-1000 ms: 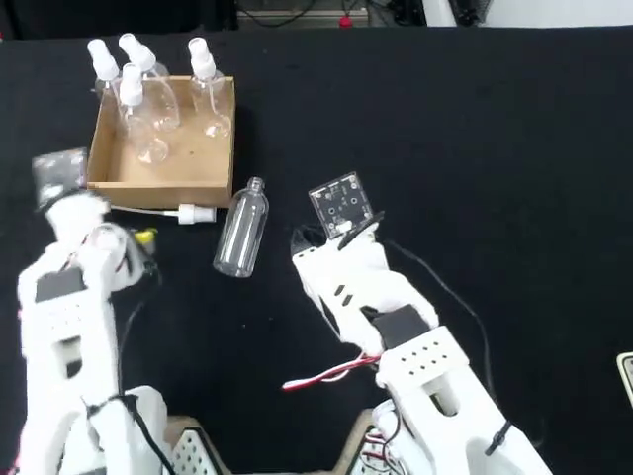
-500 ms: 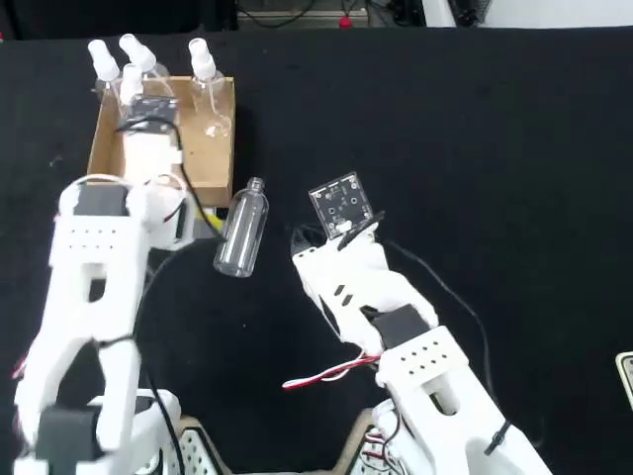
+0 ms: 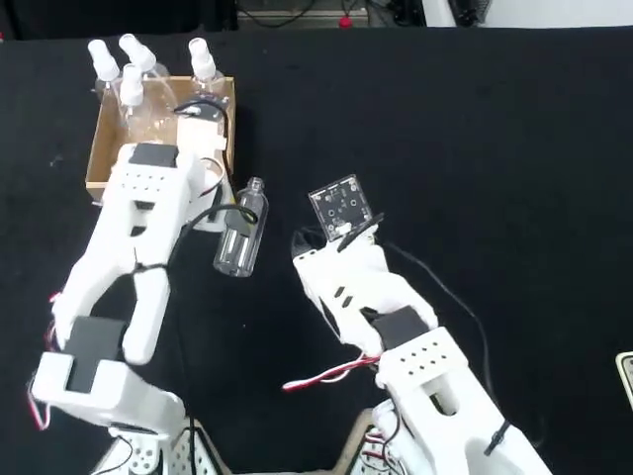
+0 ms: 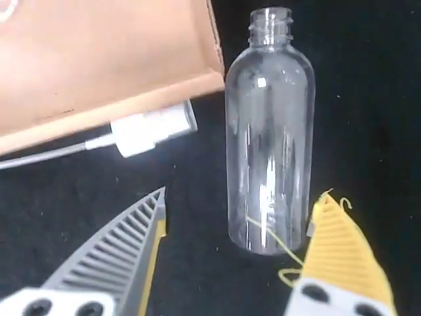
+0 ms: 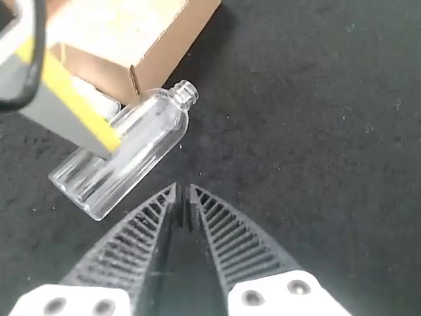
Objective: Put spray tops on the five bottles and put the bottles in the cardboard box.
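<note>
A clear bottle without a top [image 3: 240,234] lies on the black table just off the front right corner of the cardboard box [image 3: 99,163]. A loose spray top [image 4: 152,128] with its thin tube lies against the box wall [image 4: 99,66], beside the bottle [image 4: 270,131]. My left gripper [image 4: 240,214] hangs open above the bottle's base, one finger on either side. My right gripper [image 5: 183,192] is shut and holds nothing, a short way from the bottle [image 5: 125,155]. Several bottles with spray tops [image 3: 148,99] stand in the box.
The left arm [image 3: 138,228] reaches across the box's front right corner. The right arm [image 3: 366,297] stands near the table's middle. The left gripper's yellow finger [image 5: 66,92] shows over the bottle in the right wrist view. Black cloth stretches to the right.
The left arm has swung from the table's left side, across the box front, to above the lying bottle. The right arm and the bottle have kept still.
</note>
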`<state>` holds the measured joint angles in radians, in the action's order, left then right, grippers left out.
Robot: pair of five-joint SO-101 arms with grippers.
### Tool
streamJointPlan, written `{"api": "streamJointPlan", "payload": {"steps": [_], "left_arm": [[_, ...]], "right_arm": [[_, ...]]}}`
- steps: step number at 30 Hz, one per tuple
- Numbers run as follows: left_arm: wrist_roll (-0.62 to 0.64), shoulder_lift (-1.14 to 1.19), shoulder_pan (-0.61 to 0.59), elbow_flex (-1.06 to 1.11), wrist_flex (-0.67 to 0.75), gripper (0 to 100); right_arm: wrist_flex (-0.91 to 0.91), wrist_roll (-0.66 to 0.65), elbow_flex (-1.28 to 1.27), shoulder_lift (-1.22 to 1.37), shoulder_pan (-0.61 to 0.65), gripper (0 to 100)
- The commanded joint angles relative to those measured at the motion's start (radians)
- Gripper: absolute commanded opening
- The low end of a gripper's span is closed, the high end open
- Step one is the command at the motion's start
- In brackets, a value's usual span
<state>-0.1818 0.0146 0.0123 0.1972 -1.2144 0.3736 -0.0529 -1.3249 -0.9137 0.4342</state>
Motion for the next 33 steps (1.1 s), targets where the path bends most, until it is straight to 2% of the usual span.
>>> {"api": "streamJointPlan", "payload": {"steps": [1, 13, 21, 33], "left_arm": [[-0.009, 0.049, 0.010, -0.091, 0.009, 34], [0.000, 0.100, 0.110, -0.082, 0.026, 33], [-0.005, 0.100, 0.119, 0.050, 0.249, 33], [-0.009, 0.100, 0.111, 0.128, 0.275, 33]], "right_arm": [[-0.025, -0.008, 0.008, -0.019, 0.008, 1.2], [-0.025, -0.008, 0.008, -0.019, 0.006, 1.2], [-0.025, -0.008, 0.008, -0.019, 0.006, 1.2], [-0.025, -0.008, 0.008, -0.019, 0.009, 1.2]]}}
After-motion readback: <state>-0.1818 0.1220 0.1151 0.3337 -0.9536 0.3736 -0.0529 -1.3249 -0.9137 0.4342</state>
